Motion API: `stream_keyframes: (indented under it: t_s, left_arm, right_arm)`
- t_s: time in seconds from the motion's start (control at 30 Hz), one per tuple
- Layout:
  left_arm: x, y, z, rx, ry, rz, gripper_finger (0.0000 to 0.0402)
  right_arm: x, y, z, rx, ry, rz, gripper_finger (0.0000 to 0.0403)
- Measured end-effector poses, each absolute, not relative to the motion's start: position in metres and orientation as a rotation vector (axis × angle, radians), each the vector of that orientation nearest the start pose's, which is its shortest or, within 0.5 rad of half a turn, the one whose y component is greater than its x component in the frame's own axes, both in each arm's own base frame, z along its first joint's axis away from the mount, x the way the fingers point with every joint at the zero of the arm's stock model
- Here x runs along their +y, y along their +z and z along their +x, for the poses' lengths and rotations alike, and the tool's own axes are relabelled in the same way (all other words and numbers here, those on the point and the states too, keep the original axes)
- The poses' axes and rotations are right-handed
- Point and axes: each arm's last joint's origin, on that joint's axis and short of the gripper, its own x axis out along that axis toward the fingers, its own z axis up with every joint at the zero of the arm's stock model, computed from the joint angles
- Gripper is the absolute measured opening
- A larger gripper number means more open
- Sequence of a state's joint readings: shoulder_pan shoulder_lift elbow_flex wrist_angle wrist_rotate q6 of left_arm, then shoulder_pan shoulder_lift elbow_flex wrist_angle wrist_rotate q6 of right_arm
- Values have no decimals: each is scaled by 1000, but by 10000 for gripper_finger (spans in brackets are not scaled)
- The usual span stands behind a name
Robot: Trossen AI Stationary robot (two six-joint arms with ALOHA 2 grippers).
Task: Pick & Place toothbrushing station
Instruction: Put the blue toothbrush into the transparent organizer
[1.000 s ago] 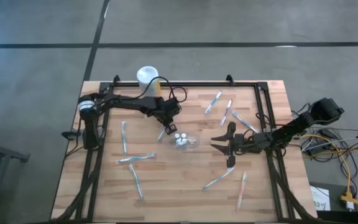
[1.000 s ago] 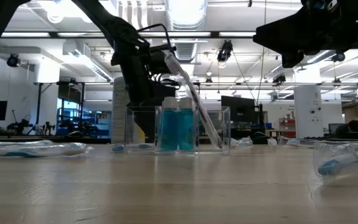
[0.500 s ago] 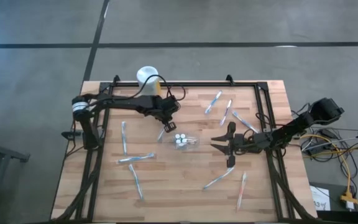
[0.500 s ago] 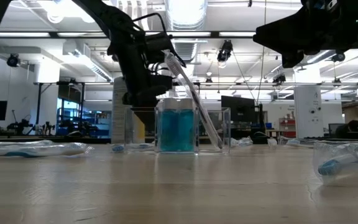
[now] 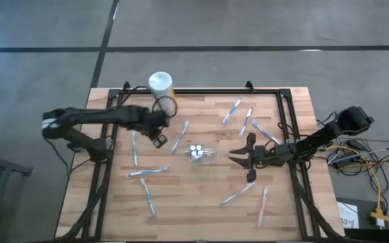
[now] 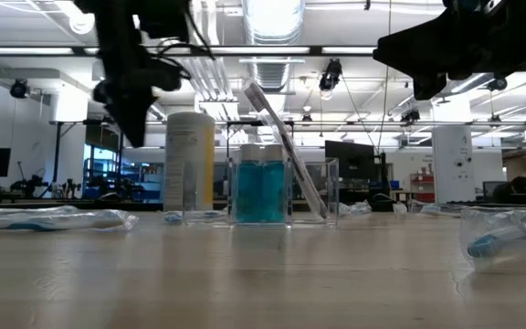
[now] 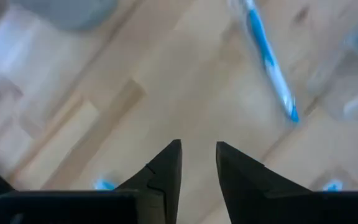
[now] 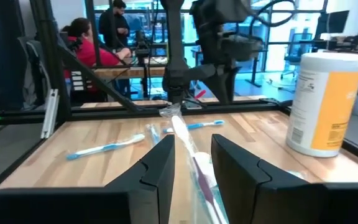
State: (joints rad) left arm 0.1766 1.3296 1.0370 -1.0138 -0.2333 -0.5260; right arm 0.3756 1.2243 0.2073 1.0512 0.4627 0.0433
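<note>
The clear plastic cup (image 5: 206, 154) stands mid-table and holds teal tubes with white caps (image 6: 260, 190). A white and purple toothbrush (image 6: 279, 146) stands slanted in it, lower end on the cup's bottom, head up and out over the rim; it also shows in the high view (image 5: 179, 136). My left gripper (image 5: 157, 140) hangs left of the cup, open a little and empty, clear of the table (image 7: 198, 155). My right gripper (image 5: 249, 157) is open a little and empty to the right of the cup, and its fingers frame the toothbrush from afar (image 8: 191, 158).
A white canister with a yellow label (image 5: 161, 84) stands at the far edge behind my left gripper. Several loose toothbrushes lie on the table: at the left (image 5: 135, 149), near left (image 5: 147, 173), far right (image 5: 232, 111) and near right (image 5: 238, 196). People sit beyond the table (image 8: 92, 53).
My left gripper has risen from low over the table left of the cup and gone toward the table's left edge. The toothbrush stays leaning in the cup. The cup and my right gripper have kept still.
</note>
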Motion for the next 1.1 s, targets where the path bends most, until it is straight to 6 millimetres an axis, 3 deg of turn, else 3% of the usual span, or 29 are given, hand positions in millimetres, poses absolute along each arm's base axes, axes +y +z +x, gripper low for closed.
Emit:
stream_keyframes:
  t_s: [0.2,0.43,0.6,0.9,1.1]
  left_arm:
    - [13,232,203,1212,536,-443,106]
    - [-39,215,204,1171,247,-321,106]
    - [-67,207,202,1208,189,-232,106]
    - [-82,184,207,1301,231,-181,109]
    - [-85,163,214,1394,249,-114,144]
  right_arm:
    - [63,178,194,-35,-62,71,110]
    - [64,181,196,-43,-60,72,113]
    - [65,183,198,-50,-60,74,107]
    - [65,184,198,-51,-60,74,115]
    - [65,184,198,-51,-60,74,118]
